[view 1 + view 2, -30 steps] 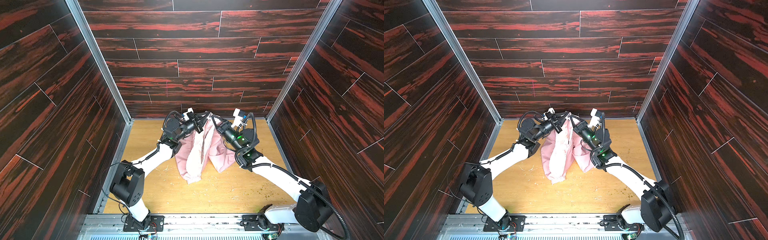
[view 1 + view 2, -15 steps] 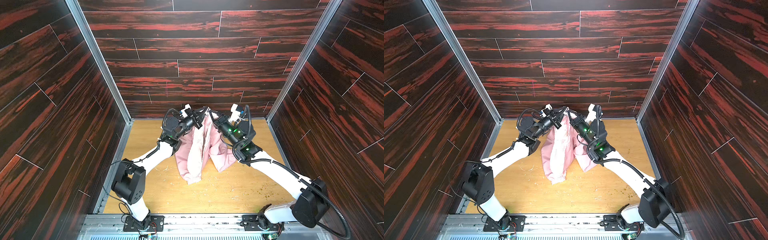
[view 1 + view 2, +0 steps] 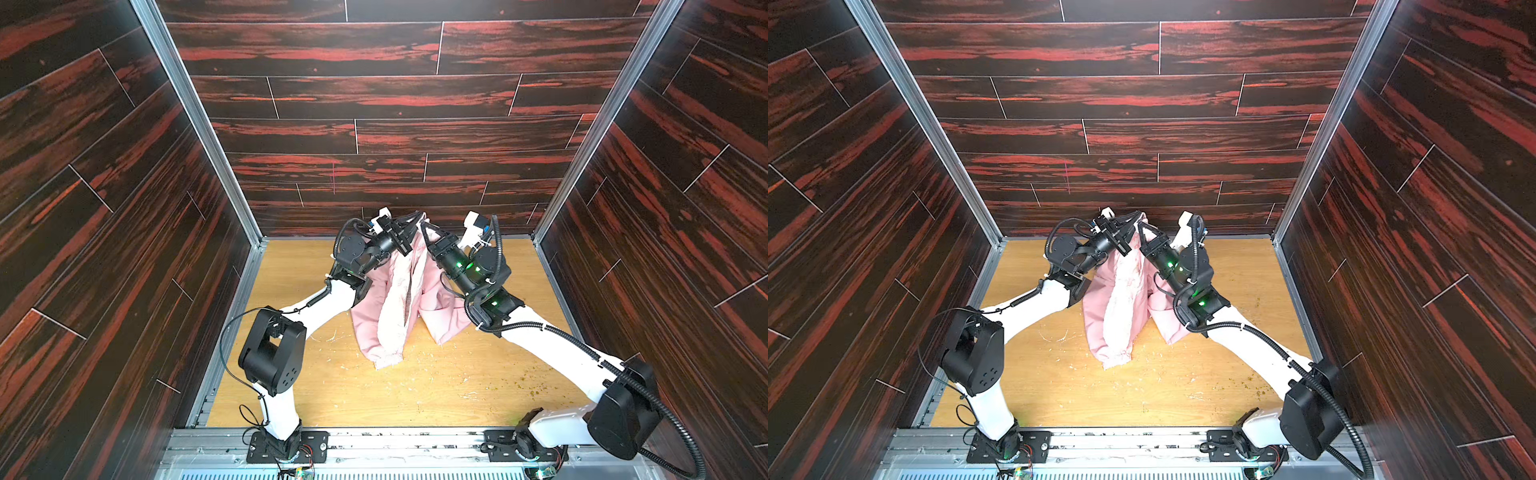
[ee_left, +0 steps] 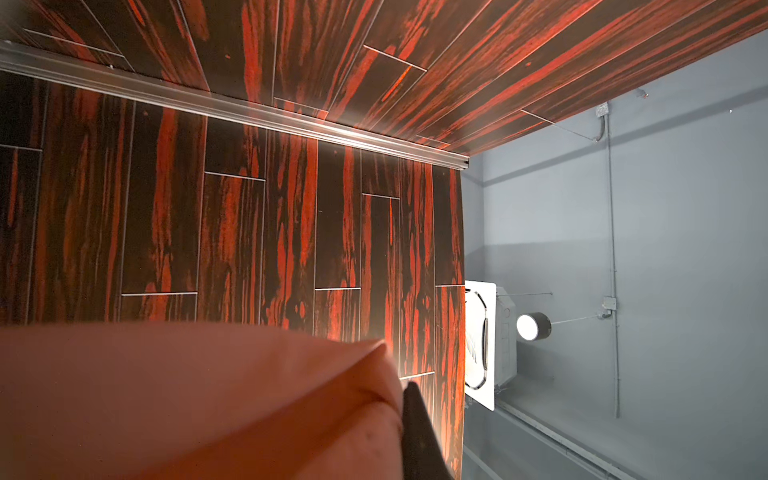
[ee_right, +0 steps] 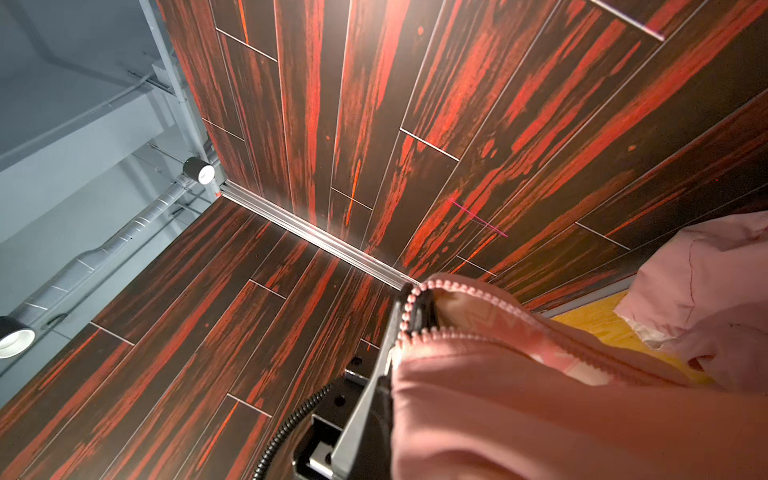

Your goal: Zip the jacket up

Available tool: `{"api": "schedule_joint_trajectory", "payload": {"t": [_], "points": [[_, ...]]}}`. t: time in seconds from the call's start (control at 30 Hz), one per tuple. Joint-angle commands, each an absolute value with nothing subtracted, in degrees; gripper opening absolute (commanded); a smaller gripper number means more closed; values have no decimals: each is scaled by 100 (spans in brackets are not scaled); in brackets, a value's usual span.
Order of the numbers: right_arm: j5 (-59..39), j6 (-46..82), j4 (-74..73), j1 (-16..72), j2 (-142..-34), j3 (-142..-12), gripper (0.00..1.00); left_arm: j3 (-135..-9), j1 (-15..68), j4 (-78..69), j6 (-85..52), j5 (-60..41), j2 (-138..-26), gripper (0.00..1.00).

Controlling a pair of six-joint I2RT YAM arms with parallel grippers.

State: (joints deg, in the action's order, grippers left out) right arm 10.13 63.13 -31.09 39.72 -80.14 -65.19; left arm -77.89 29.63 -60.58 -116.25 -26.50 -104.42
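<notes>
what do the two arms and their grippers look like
Both arms have white links and bulky black joint housings: left arm, right arm. A ribbed black cable loops along the right arm, whose wrist joints show green lights; thinner black wires run by the left one. The left gripper and right gripper are black with slim dark fingers, each with a small white camera module.

My right gripper [image 5: 415,308] has its black fingers pinched on the light-pink thin-fabric jacket [image 5: 540,415]. The jacket's pink plastic zipper teeth [image 5: 436,329] loop over the fingertips. Another pink fold bunches beside a patch of yellow wooden tabletop [image 5: 598,324]. Beyond, I see dark red-and-black wood-grain wall panels [image 5: 415,124], a silver metal corner strip [image 5: 316,237] and a grey ribbed duct [image 5: 104,249] outside the enclosure.
</notes>
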Motion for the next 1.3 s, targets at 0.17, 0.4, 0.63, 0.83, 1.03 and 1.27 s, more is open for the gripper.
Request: {"api": "schedule_joint_trajectory", "payload": {"t": [0.17,0.4,0.63,0.83,1.03,1.27], "points": [[-1459,6263,-1861,4750,-8008,-6702,0,-7696,3040,-6029,-11629,-2041,-10064,0],[-1741,6290,-1869,4263,-7774,-6619,0,-7180,3032,-5774,-11337,-2096,-9468,0],[-2654,6007,-1144,4157,-7168,-6203,31,-6808,3015,-5968,-11171,-1915,-9377,0],[-3023,5501,76,4014,-6233,-5904,56,-6680,3015,-5968,-11093,-1948,-9337,0],[-3241,4820,1387,3261,-5965,-6421,59,-6390,3015,-5618,-11049,-2139,-9073,0],[-3497,4383,1701,2662,-6587,-6748,60,-5329,3021,-4953,-10950,-2257,-8253,0]]}}
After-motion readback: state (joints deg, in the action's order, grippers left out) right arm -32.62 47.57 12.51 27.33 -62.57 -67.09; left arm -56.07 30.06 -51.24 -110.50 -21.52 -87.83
